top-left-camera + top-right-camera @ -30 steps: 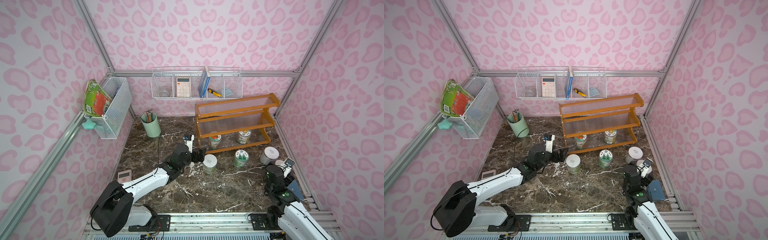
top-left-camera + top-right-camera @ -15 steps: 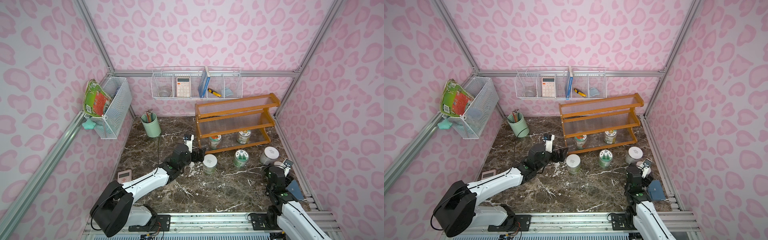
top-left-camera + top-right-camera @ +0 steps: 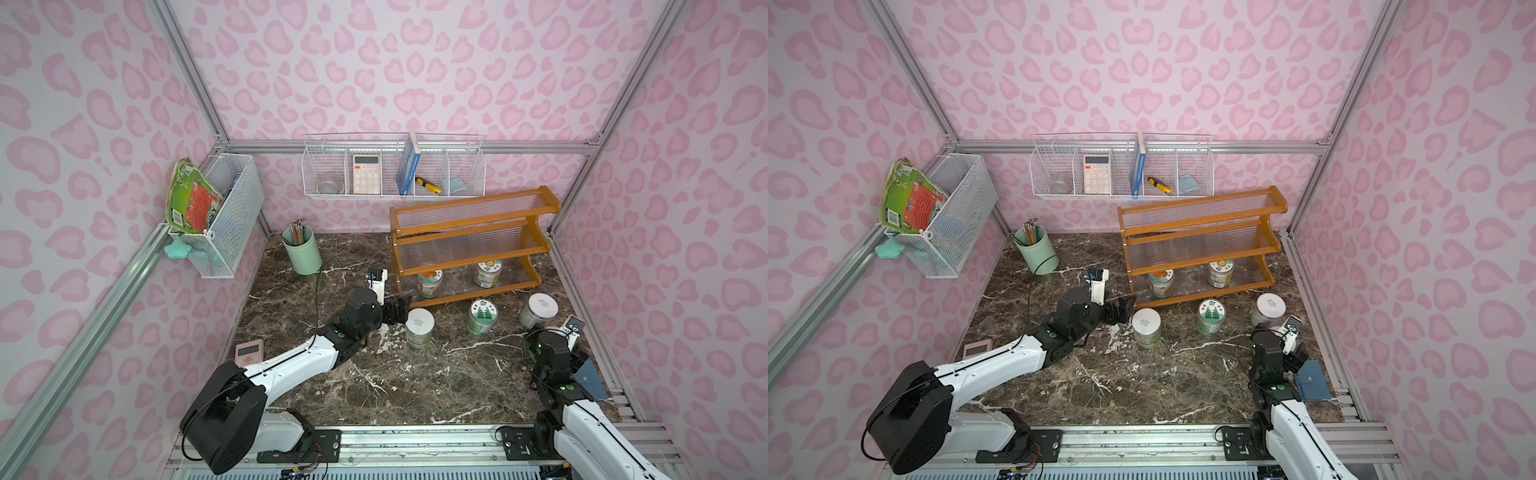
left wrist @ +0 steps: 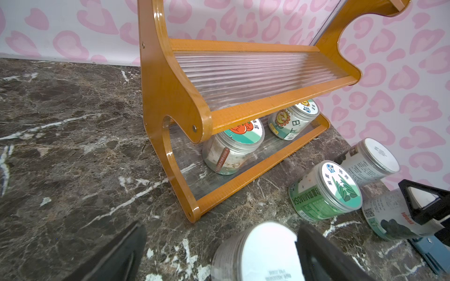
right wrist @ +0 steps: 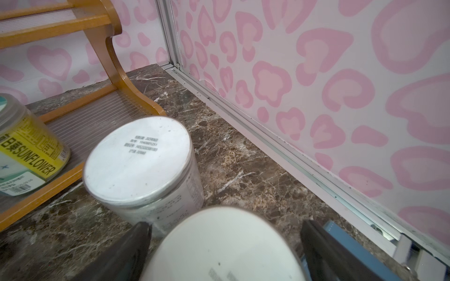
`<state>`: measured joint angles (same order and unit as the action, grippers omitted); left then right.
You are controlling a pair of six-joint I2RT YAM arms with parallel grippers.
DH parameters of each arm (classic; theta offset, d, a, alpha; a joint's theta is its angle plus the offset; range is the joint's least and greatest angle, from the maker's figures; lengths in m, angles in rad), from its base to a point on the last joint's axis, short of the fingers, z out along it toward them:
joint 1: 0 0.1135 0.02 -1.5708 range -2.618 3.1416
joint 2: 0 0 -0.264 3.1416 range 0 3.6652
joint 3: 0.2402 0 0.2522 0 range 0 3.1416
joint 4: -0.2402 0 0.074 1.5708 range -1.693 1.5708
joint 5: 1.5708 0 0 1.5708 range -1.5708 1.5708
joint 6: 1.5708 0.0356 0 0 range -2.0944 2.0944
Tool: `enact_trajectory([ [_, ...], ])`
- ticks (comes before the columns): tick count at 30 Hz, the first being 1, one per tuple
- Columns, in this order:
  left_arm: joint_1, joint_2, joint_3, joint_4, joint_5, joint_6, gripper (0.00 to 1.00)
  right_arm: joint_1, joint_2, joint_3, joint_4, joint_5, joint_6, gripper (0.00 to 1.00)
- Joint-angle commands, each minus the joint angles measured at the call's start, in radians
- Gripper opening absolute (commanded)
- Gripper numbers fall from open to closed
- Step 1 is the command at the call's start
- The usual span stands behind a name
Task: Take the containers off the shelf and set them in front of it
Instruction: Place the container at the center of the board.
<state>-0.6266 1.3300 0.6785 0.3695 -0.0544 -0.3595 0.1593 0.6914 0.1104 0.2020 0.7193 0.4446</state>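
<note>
My right tool (image 5: 224, 231) has opened, jaws wide astride a white-lidded clear plastic jar (image 5: 224, 250) by the right edge of the tabletop (image 5: 243, 155); left tool (image 4: 220, 234) wide, empty. Skewed withdrawal could topple it.

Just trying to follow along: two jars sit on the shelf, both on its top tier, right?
Not the top tier. The red-pictured jar and the sunflower jar both sit on the bottom tier of the shelf, as the left wrist view shows.

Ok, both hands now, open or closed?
Left hand: open, at a white-lidded clear plastic jar.
Right hand: open, around another white-lidded clear plastic jar.
</note>
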Motion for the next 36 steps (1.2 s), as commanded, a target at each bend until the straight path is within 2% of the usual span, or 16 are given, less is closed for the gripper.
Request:
enact_trajectory([
  [1,0.001,0.001,0.003,-0.001,0.000,0.012,1.00,0.000,-0.011,0.006,0.012,0.012,0.002,0.99],
  [15,-0.002,0.011,0.010,-0.007,0.011,0.015,0.99,0.004,-0.242,0.103,-0.205,0.002,-0.013,0.99],
  [19,-0.002,0.016,0.016,-0.011,0.016,0.018,0.99,0.003,-0.226,0.175,-0.233,-0.048,-0.055,0.99],
  [30,-0.001,0.021,0.039,-0.053,0.034,0.041,1.00,0.003,0.004,0.400,-0.228,-0.386,-0.220,0.99],
  [36,0.013,0.033,0.050,-0.068,0.058,0.037,1.00,-0.014,0.109,0.454,-0.204,-0.597,-0.278,0.99],
])
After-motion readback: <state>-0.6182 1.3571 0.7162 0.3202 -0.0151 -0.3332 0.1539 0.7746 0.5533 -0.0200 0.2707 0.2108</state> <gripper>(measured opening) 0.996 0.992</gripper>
